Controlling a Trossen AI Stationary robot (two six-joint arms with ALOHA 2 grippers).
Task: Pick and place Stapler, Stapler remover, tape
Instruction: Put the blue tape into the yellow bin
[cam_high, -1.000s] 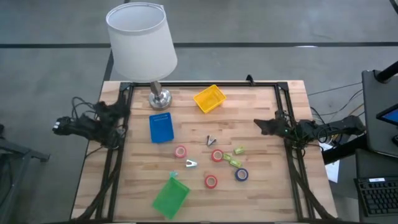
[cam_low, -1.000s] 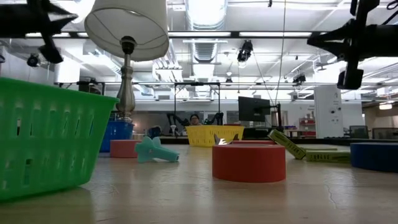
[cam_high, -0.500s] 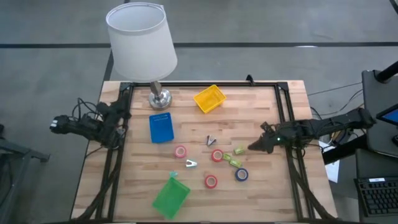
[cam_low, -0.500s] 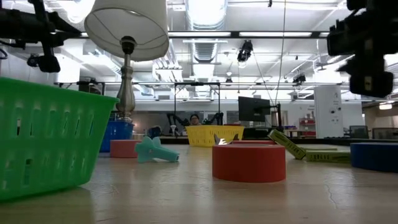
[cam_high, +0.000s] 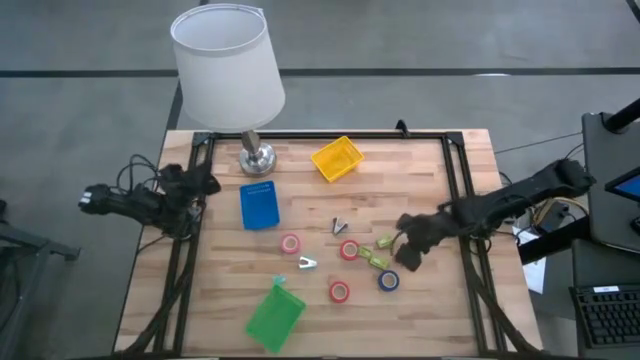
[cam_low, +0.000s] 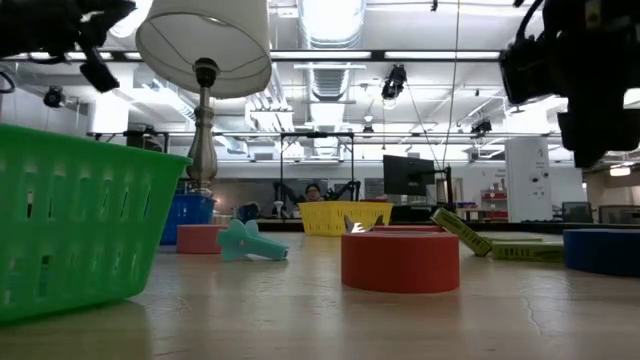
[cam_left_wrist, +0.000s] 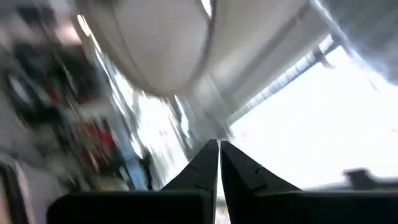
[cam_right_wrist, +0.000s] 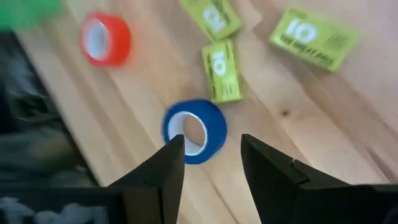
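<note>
A dark blue tape roll (cam_high: 388, 281) (cam_right_wrist: 194, 130) lies flat on the table, with red rolls (cam_high: 348, 250) (cam_high: 339, 291) and a pink roll (cam_high: 290, 243) nearby. A teal stapler remover (cam_high: 306, 263) (cam_low: 250, 241) and a silver one (cam_high: 340, 226) also rest on the wood. My right gripper (cam_high: 408, 254) (cam_right_wrist: 208, 144) hovers open above the blue roll, pointing down, and touches nothing. My left gripper (cam_high: 205, 183) (cam_left_wrist: 219, 149) is moving, shut, at the table's left edge, raised. I make out no stapler.
Lime-green oblong pieces (cam_high: 372, 258) (cam_right_wrist: 221, 70) lie right beside the blue roll. A yellow basket (cam_high: 337, 158), a blue basket (cam_high: 260, 205) and a green basket (cam_high: 274, 315) stand on the table. A lamp (cam_high: 255, 155) stands at the far left. A black frame (cam_high: 455, 160) edges the table.
My right arm has reached from the table's right edge toward the middle and the near side. It has tipped its gripper down over the blue tape roll. Nothing on the table has moved.
</note>
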